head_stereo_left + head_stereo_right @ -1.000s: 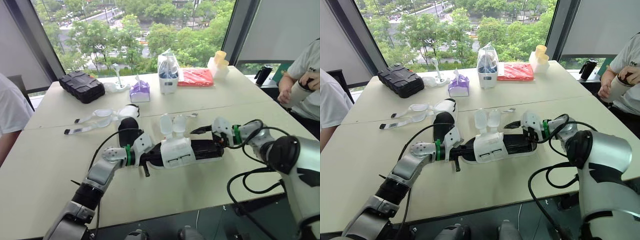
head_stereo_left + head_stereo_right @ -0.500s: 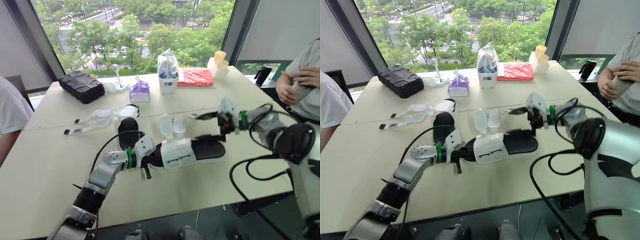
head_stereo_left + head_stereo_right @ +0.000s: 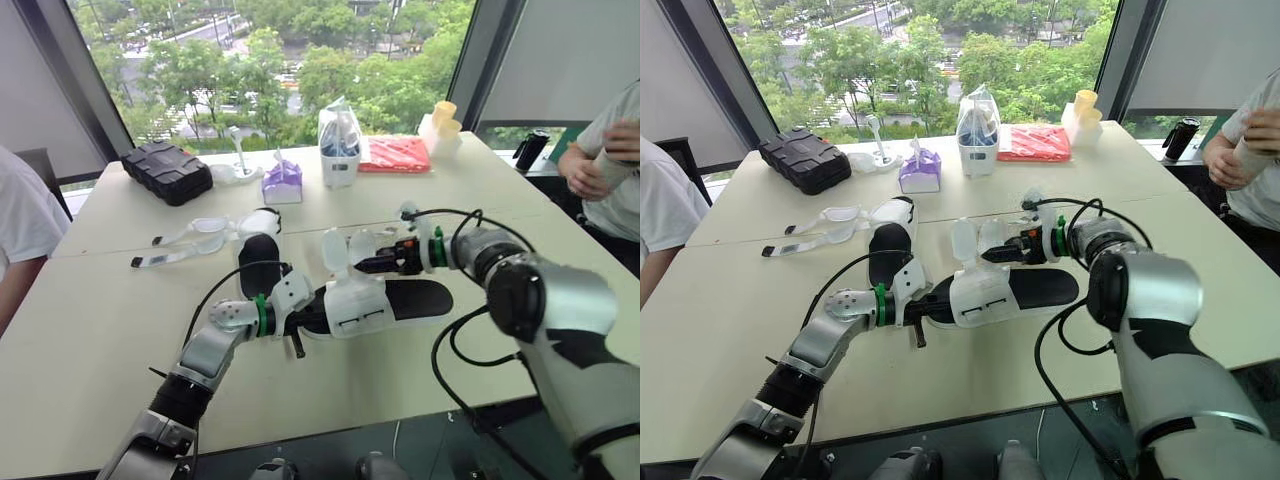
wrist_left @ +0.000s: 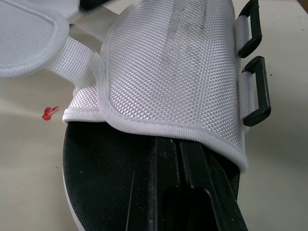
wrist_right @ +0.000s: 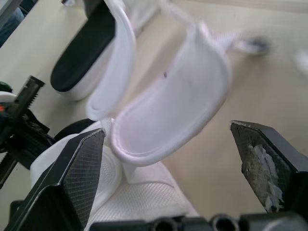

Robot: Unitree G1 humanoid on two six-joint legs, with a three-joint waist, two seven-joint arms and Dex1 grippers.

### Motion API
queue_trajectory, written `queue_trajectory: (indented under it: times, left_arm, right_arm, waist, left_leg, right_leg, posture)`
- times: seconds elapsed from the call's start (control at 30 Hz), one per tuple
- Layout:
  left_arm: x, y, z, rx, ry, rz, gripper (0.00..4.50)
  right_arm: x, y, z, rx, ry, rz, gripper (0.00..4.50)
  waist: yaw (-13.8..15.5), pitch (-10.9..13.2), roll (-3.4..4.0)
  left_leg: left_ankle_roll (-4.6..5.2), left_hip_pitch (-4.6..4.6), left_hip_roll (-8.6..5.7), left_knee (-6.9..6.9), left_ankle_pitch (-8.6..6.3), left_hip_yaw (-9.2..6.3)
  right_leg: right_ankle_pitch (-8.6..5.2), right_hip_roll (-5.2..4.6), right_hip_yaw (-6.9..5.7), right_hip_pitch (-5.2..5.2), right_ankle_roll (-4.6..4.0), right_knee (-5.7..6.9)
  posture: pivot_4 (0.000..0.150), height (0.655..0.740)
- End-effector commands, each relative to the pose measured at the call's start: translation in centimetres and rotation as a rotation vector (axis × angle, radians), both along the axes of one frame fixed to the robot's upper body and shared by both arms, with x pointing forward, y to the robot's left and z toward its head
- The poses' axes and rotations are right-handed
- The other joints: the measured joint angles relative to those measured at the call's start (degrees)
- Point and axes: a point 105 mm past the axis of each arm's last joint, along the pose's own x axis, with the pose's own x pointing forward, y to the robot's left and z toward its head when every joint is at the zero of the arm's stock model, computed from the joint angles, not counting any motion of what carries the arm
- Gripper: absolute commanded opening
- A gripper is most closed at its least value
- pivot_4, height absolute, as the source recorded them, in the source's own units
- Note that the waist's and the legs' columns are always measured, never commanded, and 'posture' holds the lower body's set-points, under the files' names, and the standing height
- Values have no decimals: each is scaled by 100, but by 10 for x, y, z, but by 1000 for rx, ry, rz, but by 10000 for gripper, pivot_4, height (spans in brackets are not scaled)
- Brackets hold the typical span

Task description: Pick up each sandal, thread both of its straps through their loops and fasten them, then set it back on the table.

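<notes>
— Where's the sandal (image 3: pixel 395 298)?
— Centre of the frame, on the tabletop (image 3: pixel 100 330), the left end effector's shut fingers resting on its insole.
— And the right end effector (image 3: pixel 366 265)?
— Released, fingers (image 5: pixel 82 163) spread either side of a raised white strap (image 5: pixel 168 108).

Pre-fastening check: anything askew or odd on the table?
The near sandal has both strap flaps standing up unthreaded, black loops empty. The far sandal has straps splayed over the table. A red speck beside the near sandal.

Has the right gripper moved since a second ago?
Yes. The right gripper has gone from the heel end of the sandal toward the robot's left, and now sits open around one upright strap.
</notes>
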Motion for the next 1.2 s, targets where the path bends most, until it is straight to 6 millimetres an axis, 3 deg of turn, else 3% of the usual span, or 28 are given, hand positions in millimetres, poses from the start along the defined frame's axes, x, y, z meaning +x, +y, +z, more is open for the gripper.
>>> queue_trajectory:
  times: [0.03,0.3,0.6,0.8,1.2]
  left_arm:
    - [-5,-4,-5,17,15,-17,219]
    - [-6,-4,-5,20,13,-13,219]
    - [-5,-3,-4,15,8,-3,219]
    - [-7,-2,-4,13,12,3,219]
    - [-6,-1,-4,14,13,7,219]
  right_arm:
    - [16,11,25,87,-43,-102,45000]
    - [26,25,53,285,-25,-216,45000]
    - [31,32,65,364,-20,-261,45000]
    - [37,37,87,465,-54,-300,45000]
    - [30,43,123,547,-93,-198,45000]
  waist:
    - [1,0,0]
    - [-4,0,0]
    - [-6,0,0]
    - [-9,0,0]
    - [-15,0,0]
  left_leg:
    - [0,0,0,0,0,1]
    - [2,0,0,0,-1,3]
    - [4,0,0,0,-1,6]
    - [5,0,0,-1,-1,7]
    - [7,-3,1,-1,-2,10]
  right_leg:
    - [0,0,1,-4,0,6]
    - [0,5,2,-12,0,17]
    - [0,6,3,-12,0,18]
    - [0,6,4,-14,0,18]
    - [0,6,6,-21,0,24]
  posture:
    - [1500,7400]
    - [1500,7400]
    - [1500,7400]
    - [1500,7400]
    - [1500,7400]
